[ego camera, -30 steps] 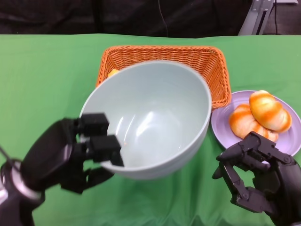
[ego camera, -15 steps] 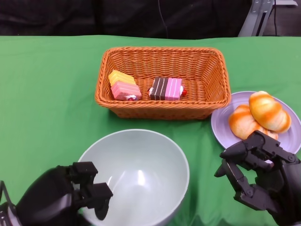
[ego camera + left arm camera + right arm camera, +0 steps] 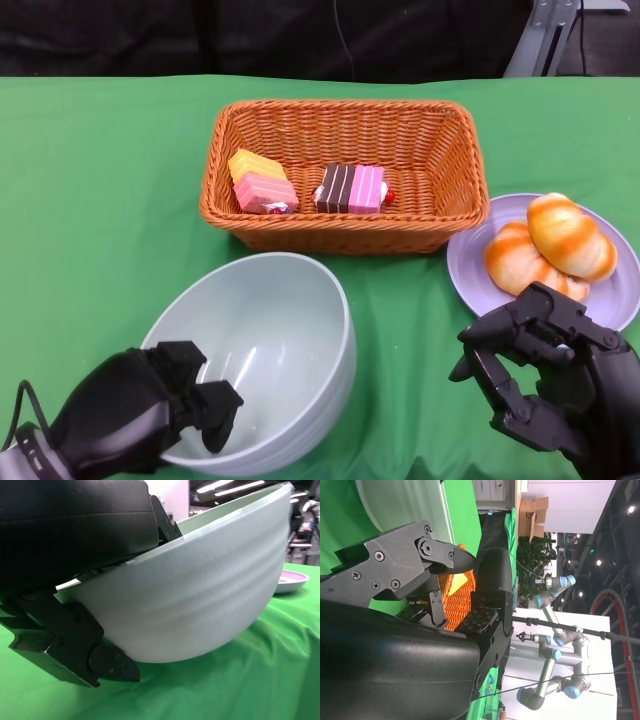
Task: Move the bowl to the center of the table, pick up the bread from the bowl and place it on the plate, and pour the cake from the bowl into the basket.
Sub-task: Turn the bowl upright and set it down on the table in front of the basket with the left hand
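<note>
Basically this one looks almost wrapped up. The bowl point(image 3: 258, 360) is empty as far as I can see, sitting at the near middle of the green table point(image 3: 100, 200), just in front of the basket point(image 3: 345, 172). It's tipped a bit toward the left hand's side, and the left wrist view shows its underside resting on the cloth or very close to it.

Both bread rolls point(image 3: 550, 250) are on the purple plate point(image 3: 610, 295) over on the right, so that step looks done. The cake is done too: 2 pieces, a yellow-pink one point(image 3: 262, 182) and a brown-pink one point(image 3: 351, 188), lie inside the basket.

The left hand point(image 3: 140, 410) has the bowl's near rim pinched, fingers hooked inside and the rest underneath. The right hand point(image 3: 545, 375) hovers near the plate's front edge with fingers loosely curled and apart, holding nothing.

My guess is all that's left is settling the bowl flat and letting go.
</note>
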`<move>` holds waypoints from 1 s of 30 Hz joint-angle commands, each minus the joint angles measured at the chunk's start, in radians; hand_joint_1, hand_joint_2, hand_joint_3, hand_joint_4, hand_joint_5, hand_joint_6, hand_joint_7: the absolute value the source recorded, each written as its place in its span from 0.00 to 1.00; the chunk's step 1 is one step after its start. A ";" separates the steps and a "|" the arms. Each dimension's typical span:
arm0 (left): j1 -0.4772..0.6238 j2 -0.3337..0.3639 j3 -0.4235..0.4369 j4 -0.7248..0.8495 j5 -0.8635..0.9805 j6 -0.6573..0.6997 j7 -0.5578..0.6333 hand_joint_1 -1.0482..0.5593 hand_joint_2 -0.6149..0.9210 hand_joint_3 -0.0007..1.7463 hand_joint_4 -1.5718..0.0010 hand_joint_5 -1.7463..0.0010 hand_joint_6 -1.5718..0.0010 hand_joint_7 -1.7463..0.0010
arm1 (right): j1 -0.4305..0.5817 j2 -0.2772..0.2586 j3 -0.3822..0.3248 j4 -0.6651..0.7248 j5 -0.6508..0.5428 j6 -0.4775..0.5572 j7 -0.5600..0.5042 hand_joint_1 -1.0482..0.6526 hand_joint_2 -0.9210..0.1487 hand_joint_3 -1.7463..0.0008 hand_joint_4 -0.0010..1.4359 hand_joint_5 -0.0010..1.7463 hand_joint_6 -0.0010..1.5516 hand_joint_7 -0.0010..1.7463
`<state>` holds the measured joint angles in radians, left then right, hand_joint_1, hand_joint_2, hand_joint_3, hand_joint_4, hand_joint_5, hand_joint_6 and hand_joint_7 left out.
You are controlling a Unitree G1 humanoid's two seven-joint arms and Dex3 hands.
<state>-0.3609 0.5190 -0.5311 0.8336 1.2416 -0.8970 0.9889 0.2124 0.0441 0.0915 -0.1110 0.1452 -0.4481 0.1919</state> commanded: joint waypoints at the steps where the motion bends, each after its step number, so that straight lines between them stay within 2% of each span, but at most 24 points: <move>1: -0.005 0.002 -0.027 -0.003 -0.023 0.052 0.061 0.66 0.88 0.11 0.54 0.01 0.54 0.12 | 0.012 -0.001 -0.005 -0.007 0.002 -0.011 -0.005 0.57 0.21 0.59 0.51 0.82 0.48 0.62; 4: -0.009 -0.014 -0.055 -0.003 -0.036 0.079 0.094 0.67 0.90 0.10 0.55 0.00 0.57 0.09 | 0.013 -0.004 -0.005 -0.010 0.006 -0.005 -0.001 0.57 0.22 0.57 0.50 0.82 0.47 0.63; 7: -0.015 -0.029 -0.080 -0.007 -0.054 0.094 0.099 0.65 0.92 0.11 0.56 0.00 0.58 0.10 | 0.012 -0.006 -0.005 -0.006 0.008 -0.008 0.002 0.57 0.20 0.60 0.50 0.82 0.47 0.63; 9: -0.018 -0.033 -0.092 -0.008 -0.061 0.100 0.102 0.64 0.93 0.10 0.56 0.02 0.55 0.18 | 0.012 -0.006 -0.005 -0.004 0.013 -0.010 0.006 0.57 0.19 0.60 0.50 0.82 0.47 0.63; 13: -0.035 -0.052 -0.124 -0.007 -0.060 0.099 0.141 0.64 0.93 0.08 0.57 0.02 0.53 0.22 | 0.012 -0.004 -0.006 -0.002 0.001 -0.010 0.001 0.57 0.19 0.60 0.50 0.82 0.47 0.63; 14: -0.040 -0.053 -0.133 -0.007 -0.059 0.089 0.149 0.61 0.94 0.05 0.52 0.17 0.45 0.43 | 0.012 -0.004 -0.006 -0.001 -0.001 -0.010 0.000 0.57 0.19 0.60 0.50 0.82 0.47 0.63; 15: -0.045 -0.052 -0.142 -0.008 -0.062 0.075 0.150 0.59 0.94 0.03 0.50 0.26 0.39 0.58 | 0.011 -0.004 -0.006 0.000 -0.004 -0.010 -0.002 0.57 0.19 0.61 0.50 0.82 0.47 0.63; 17: -0.049 -0.045 -0.155 -0.016 -0.070 0.057 0.143 0.54 0.94 0.01 0.43 0.56 0.33 0.85 | 0.010 -0.002 -0.006 0.004 0.001 -0.012 0.000 0.57 0.19 0.61 0.50 0.82 0.47 0.63; 18: -0.049 -0.040 -0.159 -0.021 -0.074 0.052 0.134 0.51 0.94 0.00 0.42 0.65 0.33 0.91 | 0.009 -0.001 -0.005 0.004 0.006 -0.011 0.002 0.57 0.19 0.61 0.50 0.82 0.47 0.63; 20: -0.049 -0.027 -0.165 -0.032 -0.077 0.044 0.123 0.46 0.94 0.00 0.43 0.79 0.37 0.98 | 0.008 -0.003 -0.005 0.006 0.005 -0.011 0.004 0.57 0.19 0.61 0.50 0.82 0.47 0.63; 22: -0.039 -0.012 -0.161 -0.056 -0.086 0.043 0.112 0.33 0.96 0.00 0.47 0.91 0.46 0.99 | 0.009 -0.006 -0.004 0.003 0.002 -0.007 0.005 0.57 0.18 0.61 0.50 0.82 0.47 0.63; 24: -0.026 0.007 -0.150 -0.082 -0.114 0.028 0.079 0.22 0.98 0.01 0.54 0.97 0.54 1.00 | 0.011 -0.007 -0.004 -0.001 -0.010 -0.006 -0.001 0.57 0.19 0.61 0.49 0.82 0.47 0.63; 27: -0.005 0.038 -0.126 -0.120 -0.182 -0.014 0.006 0.08 1.00 0.07 0.66 0.99 0.65 1.00 | 0.014 -0.007 -0.003 -0.002 -0.024 -0.011 -0.007 0.57 0.22 0.57 0.49 0.82 0.46 0.64; 30: 0.022 0.073 -0.087 -0.173 -0.262 -0.042 -0.108 0.01 1.00 0.15 0.77 1.00 0.75 1.00 | 0.015 -0.006 -0.004 0.004 -0.025 -0.016 -0.008 0.57 0.25 0.55 0.50 0.82 0.46 0.64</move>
<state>-0.3583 0.5559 -0.6408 0.6819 1.0084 -0.9259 0.9235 0.2215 0.0439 0.0943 -0.1061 0.1167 -0.4498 0.1892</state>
